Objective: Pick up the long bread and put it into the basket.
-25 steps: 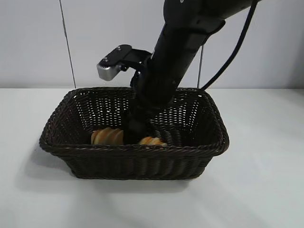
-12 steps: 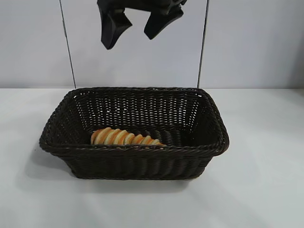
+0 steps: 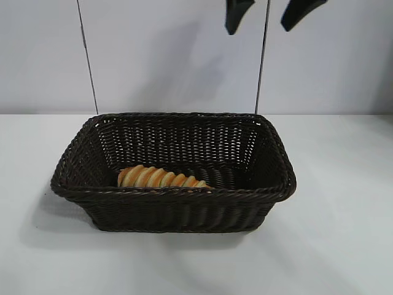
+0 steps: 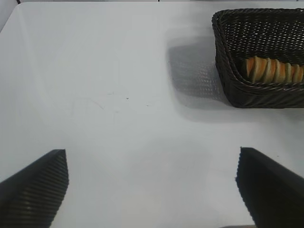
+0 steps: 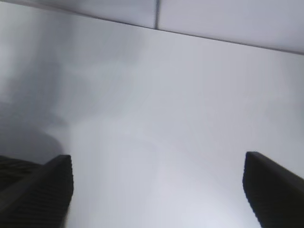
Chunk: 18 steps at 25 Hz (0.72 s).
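Left gripper (image 4: 152,187): jaws spread wide, nothing between them, above bare table.
Table (image 4: 109,95): white, a few faint marks.
Basket (image 4: 259,57): dark woven wicker, only partly in view.
Long bread (image 4: 274,70): striped loaf lying inside the basket against its wall.

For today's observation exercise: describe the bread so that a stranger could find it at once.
On the white table stands a dark wicker basket. Inside, along its near wall, lies the bread, a long golden loaf. Its orange and cream crosswise stripes are the only bright colour there.
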Each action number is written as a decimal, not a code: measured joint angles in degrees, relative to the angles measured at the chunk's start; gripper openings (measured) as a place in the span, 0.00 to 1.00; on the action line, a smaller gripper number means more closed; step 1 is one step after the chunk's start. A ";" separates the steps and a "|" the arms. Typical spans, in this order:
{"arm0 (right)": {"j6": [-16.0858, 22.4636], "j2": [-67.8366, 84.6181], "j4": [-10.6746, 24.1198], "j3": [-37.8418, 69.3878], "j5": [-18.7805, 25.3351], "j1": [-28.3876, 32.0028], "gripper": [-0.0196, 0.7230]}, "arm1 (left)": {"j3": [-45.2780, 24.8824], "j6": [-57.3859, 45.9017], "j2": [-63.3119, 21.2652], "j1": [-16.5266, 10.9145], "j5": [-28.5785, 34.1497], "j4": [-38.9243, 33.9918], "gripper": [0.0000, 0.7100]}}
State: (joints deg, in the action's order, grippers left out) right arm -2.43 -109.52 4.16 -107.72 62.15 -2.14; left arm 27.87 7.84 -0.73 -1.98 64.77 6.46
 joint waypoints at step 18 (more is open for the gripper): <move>-0.23 16.32 -2.59 0.08 9.24 14.36 0.96 | 0.00 0.00 0.00 0.00 0.00 -0.05 0.98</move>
State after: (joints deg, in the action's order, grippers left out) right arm -2.66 -93.21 1.57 -107.65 71.40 12.22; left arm 27.87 7.84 -0.73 -1.98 64.77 6.40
